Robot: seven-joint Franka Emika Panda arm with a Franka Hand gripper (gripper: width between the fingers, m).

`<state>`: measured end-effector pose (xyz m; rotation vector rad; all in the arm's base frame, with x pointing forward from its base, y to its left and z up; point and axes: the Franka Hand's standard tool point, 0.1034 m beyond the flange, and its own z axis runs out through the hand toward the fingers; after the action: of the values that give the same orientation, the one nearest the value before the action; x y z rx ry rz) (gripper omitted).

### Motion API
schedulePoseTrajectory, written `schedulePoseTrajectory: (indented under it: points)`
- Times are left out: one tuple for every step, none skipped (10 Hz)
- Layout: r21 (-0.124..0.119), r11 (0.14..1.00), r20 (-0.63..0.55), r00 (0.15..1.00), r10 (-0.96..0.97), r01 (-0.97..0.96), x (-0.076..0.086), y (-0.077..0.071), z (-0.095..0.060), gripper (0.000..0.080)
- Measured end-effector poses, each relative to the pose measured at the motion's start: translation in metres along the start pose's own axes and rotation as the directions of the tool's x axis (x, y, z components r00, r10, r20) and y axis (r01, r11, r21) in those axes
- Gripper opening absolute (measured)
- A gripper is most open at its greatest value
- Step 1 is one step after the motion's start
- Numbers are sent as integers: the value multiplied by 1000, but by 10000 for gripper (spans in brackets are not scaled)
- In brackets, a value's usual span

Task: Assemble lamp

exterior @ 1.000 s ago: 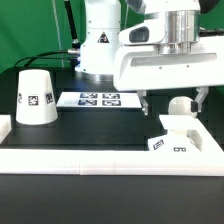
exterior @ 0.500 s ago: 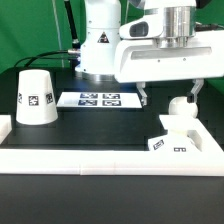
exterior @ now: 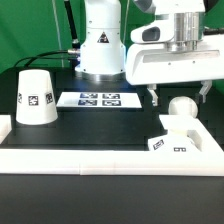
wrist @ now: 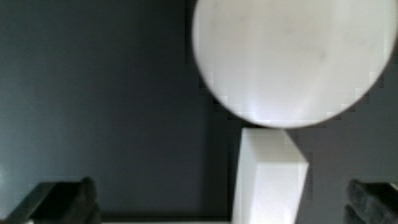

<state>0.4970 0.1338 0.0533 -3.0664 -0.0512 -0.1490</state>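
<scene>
The round ball bulb [exterior: 181, 108] sits on the table behind the end of the white side rail at the exterior view's right. My gripper [exterior: 180, 97] hangs above the rail, short of the bulb, open and empty and not touching it. In the wrist view the bulb [wrist: 294, 60] is a large white oval, the white side rail runs below it, and my gripper [wrist: 217, 205] shows dark fingertips [wrist: 63, 200] spread far apart. The truncated-cone shade [exterior: 34, 98] stands upright at the exterior view's left.
The marker board [exterior: 98, 100] lies flat between the shade and the robot's white body [exterior: 100, 45]. A raised white rail [exterior: 90, 160] borders the black table along the front and the sides.
My gripper has shifted toward the exterior view's right and slightly up, but is not yet over the bulb. The bulb, base block and shade have not moved.
</scene>
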Motion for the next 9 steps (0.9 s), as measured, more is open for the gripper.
schedulePoseTrajectory:
  points:
    - [3, 1000, 5, 1000, -5, 5, -4, -7, 2, 698]
    - [6, 1000, 7, 1000, -9, 9, -7, -13, 2, 698]
    - [11, 1000, 9, 1000, -3, 3, -8, -19, 3, 698]
    - [15, 1000, 10, 1000, 2, -2, -4, -24, 0, 698]
    - [15, 1000, 13, 1000, -3, 3, -2, -24, 0, 698]
    - [15, 1000, 13, 1000, -4, 3, -3, -24, 0, 698]
    - [15, 1000, 13, 1000, -3, 3, -3, -24, 0, 698]
    - [5, 1000, 79, 997, -7, 7, -10, -22, 2, 698]
    - [-5, 1000, 155, 988, -10, 10, -17, -21, 4, 698]
